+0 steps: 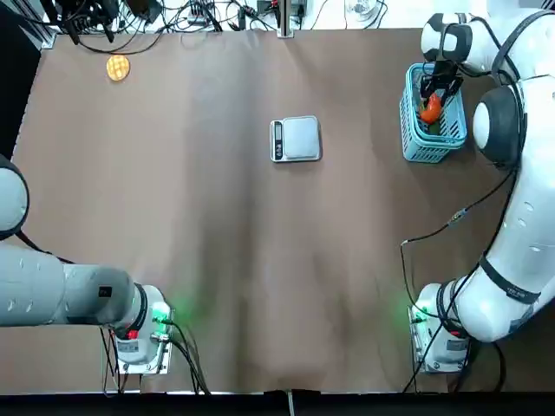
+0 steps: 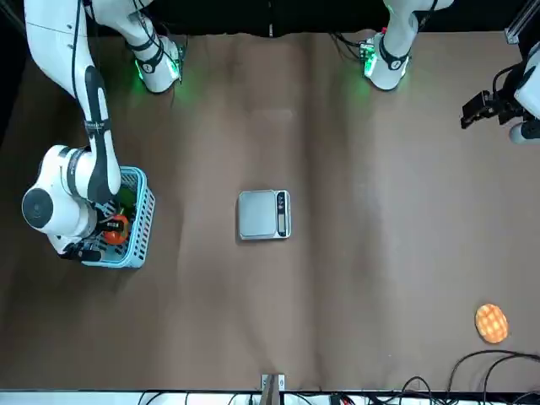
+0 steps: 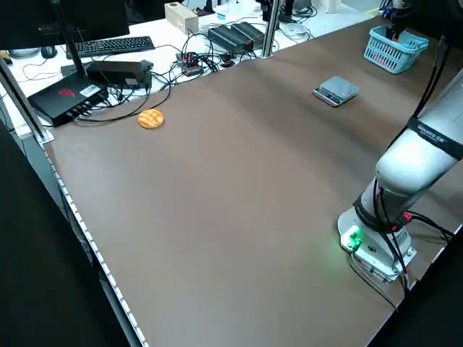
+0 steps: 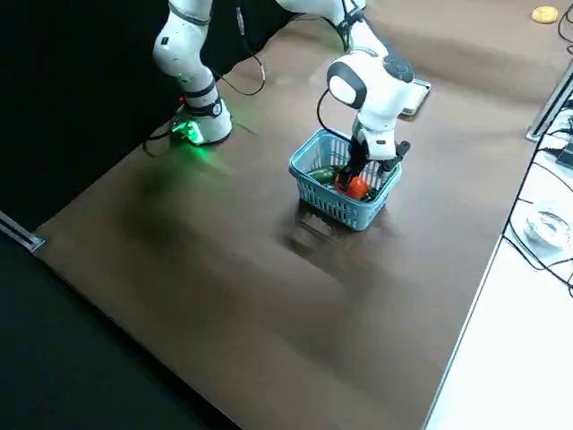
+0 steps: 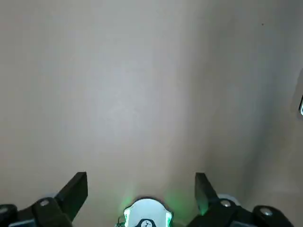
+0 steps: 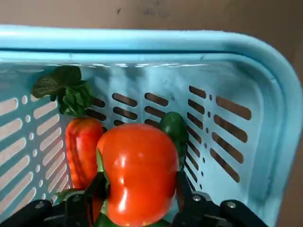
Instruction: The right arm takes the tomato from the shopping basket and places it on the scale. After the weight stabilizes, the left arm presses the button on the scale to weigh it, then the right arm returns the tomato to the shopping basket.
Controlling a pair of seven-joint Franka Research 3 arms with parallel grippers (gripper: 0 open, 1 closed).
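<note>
The light-blue shopping basket (image 1: 417, 144) (image 2: 141, 226) (image 4: 326, 211) (image 6: 142, 43) stands at the table's far right. My right gripper (image 1: 434, 92) (image 6: 137, 191) reaches down into it and is shut on the orange-red tomato (image 6: 137, 168) (image 1: 430, 111) (image 2: 115, 226) (image 4: 356, 186), one finger pressed against each side. The silver scale (image 1: 297, 139) (image 2: 263, 214) (image 3: 336, 91) lies bare at the table's middle, its dark strip on the robot's left side. My left gripper (image 5: 142, 189) (image 2: 477, 110) hangs open over bare table at the near left, far from the scale.
Inside the basket lie a red-orange vegetable with green leaves (image 6: 81, 142) and a green item (image 6: 173, 128). A yellow-orange waffle disc (image 1: 118, 67) (image 2: 491, 322) rests at the far left corner. Cables and electronics (image 3: 108, 72) line the far edge.
</note>
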